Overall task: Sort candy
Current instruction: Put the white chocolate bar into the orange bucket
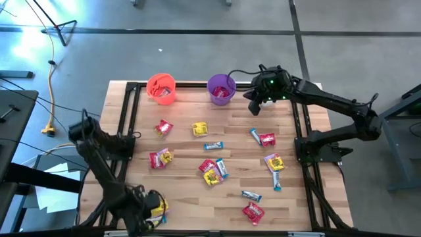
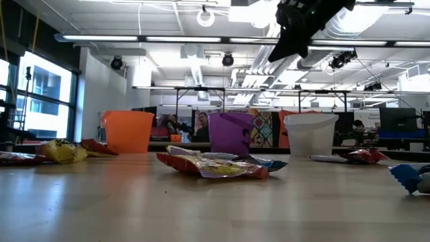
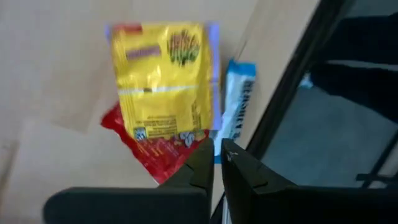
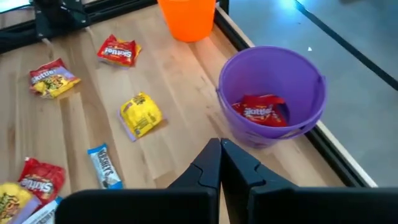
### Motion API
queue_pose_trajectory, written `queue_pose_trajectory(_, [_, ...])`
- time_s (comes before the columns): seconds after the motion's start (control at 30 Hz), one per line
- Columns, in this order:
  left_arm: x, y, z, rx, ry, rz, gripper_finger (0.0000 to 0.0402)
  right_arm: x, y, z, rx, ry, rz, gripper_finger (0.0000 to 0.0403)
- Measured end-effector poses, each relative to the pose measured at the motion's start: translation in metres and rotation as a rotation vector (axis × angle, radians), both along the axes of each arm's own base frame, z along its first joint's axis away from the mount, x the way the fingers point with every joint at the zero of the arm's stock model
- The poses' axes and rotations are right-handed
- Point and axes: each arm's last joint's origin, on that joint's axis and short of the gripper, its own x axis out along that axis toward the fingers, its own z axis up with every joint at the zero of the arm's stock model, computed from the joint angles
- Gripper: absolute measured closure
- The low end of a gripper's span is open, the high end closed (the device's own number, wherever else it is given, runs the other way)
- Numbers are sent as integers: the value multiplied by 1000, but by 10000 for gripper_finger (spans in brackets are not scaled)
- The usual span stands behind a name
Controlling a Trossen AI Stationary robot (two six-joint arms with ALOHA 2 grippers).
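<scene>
1. Two tools show, both with fingers pressed together and nothing between them: the left tool (image 3: pixel 217 163) low at the desk's (image 1: pixel 184 135) near left corner, the right tool (image 1: pixel 255 105) raised just beside the purple cup (image 1: pixel 221 89).
2. Closest to the left tool is a small stack of candy at that corner: a yellow packet (image 3: pixel 163 81) lying on a red packet (image 3: pixel 155 149), with a slim blue-and-white bar (image 3: pixel 235 99) just beside them along the desk's dark frame rail.
3. From the left fingertips the stack lies straight ahead; the bar's long axis runs roughly in line with the fingers' reach, parallel to the rail.
4. My reading: the left arm is far nearer this stack, so the next pick there falls to it, after it opens.
5. Outward from the purple cup, which already holds a red packet (image 4: pixel 260 112), the remaining candy is scattered across the desk's middle, with the orange cup (image 1: pixel 161 88) just beside it.
</scene>
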Motion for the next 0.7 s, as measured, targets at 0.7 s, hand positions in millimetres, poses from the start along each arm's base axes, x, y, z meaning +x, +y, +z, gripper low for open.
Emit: queue_pose_trajectory(0.7, [25,-28,-71,-29,96,-25,218,7,15,0,12,1,39,403])
